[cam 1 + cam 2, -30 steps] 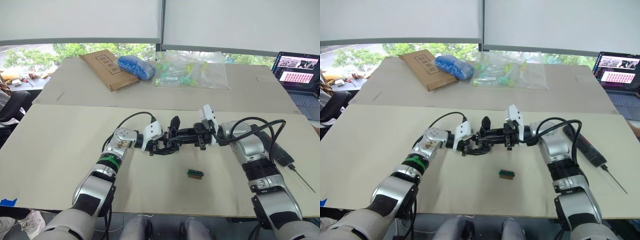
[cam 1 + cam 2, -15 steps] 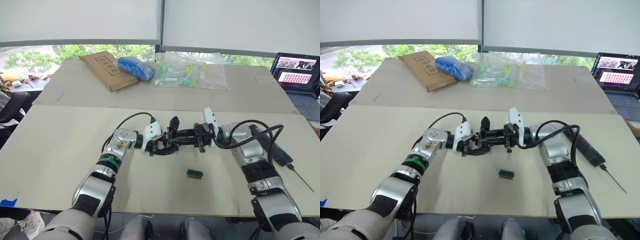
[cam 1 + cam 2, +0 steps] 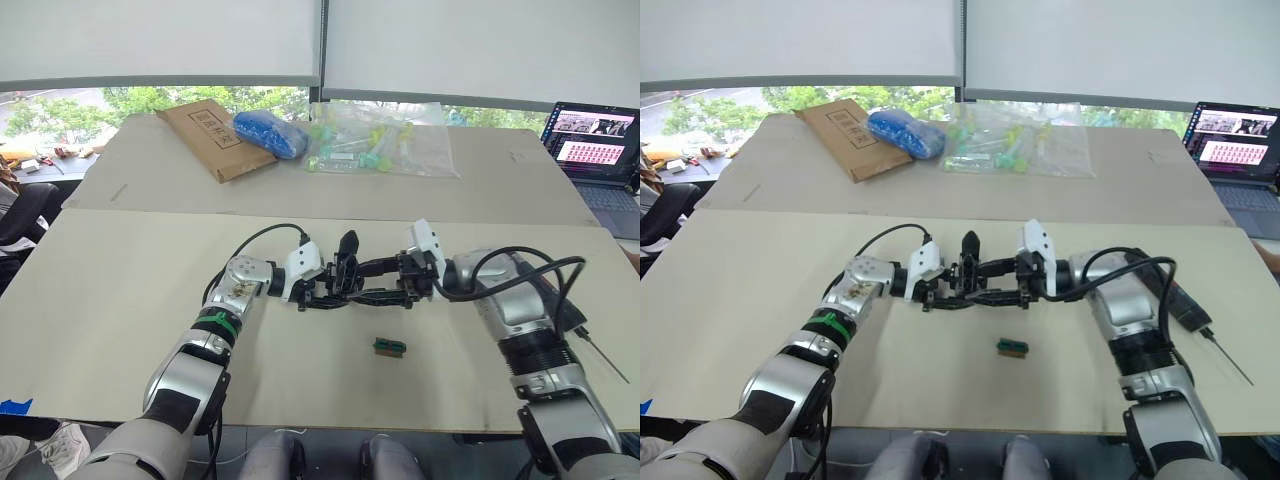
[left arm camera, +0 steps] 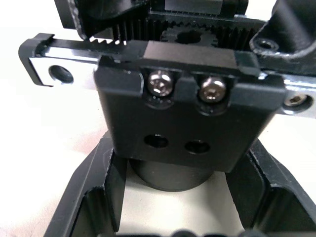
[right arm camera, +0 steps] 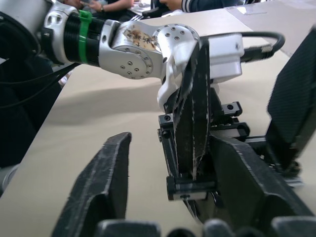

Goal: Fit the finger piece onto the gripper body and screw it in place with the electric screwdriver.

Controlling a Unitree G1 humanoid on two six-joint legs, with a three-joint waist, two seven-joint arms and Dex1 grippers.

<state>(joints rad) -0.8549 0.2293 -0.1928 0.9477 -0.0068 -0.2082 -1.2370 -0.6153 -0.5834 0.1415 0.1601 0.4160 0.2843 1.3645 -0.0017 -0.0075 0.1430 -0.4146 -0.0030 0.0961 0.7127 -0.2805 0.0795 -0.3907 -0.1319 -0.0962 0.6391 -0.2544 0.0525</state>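
At the centre of the frame we hold the gripper body (image 3: 335, 285) on the desk (image 3: 120, 290) between both arms. The main risk we see is the finger piece (image 3: 347, 252) seating crooked: it stands upright on the body, and if our right pincer (image 3: 385, 281) pushes off-axis, the holes may not line up, or the body could twist in the left pincer's grasp. A slip would drop the small part onto the desk.

Our left pincer (image 3: 318, 288) is closed on the gripper body's base; its wrist view shows its fingers (image 4: 94, 197) flanking the rounded base on either side. Our right pincer is parted wide, its fingers (image 5: 106, 182) spread on either side of the finger piece, and we cannot tell if either touches it.

The electric screwdriver (image 3: 1185, 305) lies at the right edge of the desk, well apart. A small green-and-brown block (image 3: 390, 347) sits below the assembly.
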